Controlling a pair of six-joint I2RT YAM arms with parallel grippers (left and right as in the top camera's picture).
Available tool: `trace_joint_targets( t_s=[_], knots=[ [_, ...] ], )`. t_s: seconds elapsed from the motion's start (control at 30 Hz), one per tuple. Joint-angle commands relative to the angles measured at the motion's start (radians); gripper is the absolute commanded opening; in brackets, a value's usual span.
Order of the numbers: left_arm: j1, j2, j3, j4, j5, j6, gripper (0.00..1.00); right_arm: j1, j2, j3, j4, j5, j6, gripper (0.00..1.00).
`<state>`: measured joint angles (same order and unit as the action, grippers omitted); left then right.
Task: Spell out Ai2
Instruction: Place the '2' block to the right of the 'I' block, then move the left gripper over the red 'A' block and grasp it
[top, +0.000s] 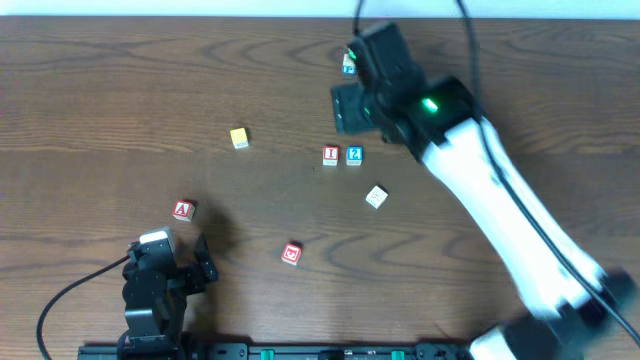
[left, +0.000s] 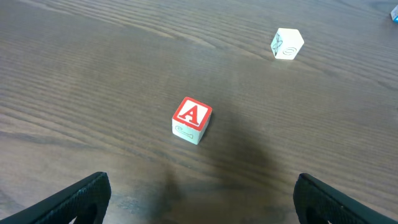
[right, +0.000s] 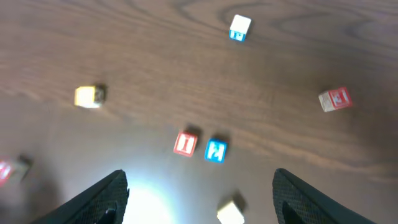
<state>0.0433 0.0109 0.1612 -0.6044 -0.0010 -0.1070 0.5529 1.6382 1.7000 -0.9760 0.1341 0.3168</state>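
Note:
The red "A" cube (top: 183, 210) lies alone at the left, just ahead of my left gripper (top: 176, 258). In the left wrist view the "A" cube (left: 192, 118) lies ahead of the wide-open, empty jaws (left: 202, 200). The red "I" cube (top: 330, 155) and the blue "2" cube (top: 354, 155) sit side by side at mid-table, almost touching. My right gripper (top: 356, 104) hovers high above and just behind them, open and empty. The right wrist view shows the "I" (right: 185, 143) and the "2" (right: 216, 150) between its fingers (right: 208, 205).
A yellow cube (top: 239, 138) lies left of the pair and a white cube (top: 376, 197) in front of it. A red-marked cube (top: 291, 254) lies near the front. A teal-marked cube (top: 348, 63) peeks out by the right arm. Another red-marked cube (right: 336, 98) shows only in the right wrist view.

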Motion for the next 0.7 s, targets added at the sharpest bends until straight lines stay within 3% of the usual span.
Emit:
trace_joint_targets(
  t_s=[0.0,0.07,0.2,0.5,0.67],
  knots=[
    [0.003,-0.005,-0.008,0.014,-0.041,0.024,0.95,0.0,-0.121,-0.169,0.006,-0.01,-0.029,0.76],
    [0.002,-0.005,-0.008,0.05,-0.051,-0.005,0.95,0.0,-0.195,-0.261,0.013,-0.011,-0.04,0.8],
    [0.002,-0.005,-0.008,0.084,0.055,-0.236,0.95,0.0,-0.314,-0.381,0.005,-0.025,-0.053,0.84],
    [0.002,-0.003,-0.007,0.287,0.141,-0.256,0.96,0.0,-0.411,-0.394,-0.065,-0.034,-0.053,0.91],
    [0.002,0.085,0.011,0.307,0.061,-0.233,0.96,0.0,-0.412,-0.394,-0.071,-0.033,-0.054,0.93]
  ],
)
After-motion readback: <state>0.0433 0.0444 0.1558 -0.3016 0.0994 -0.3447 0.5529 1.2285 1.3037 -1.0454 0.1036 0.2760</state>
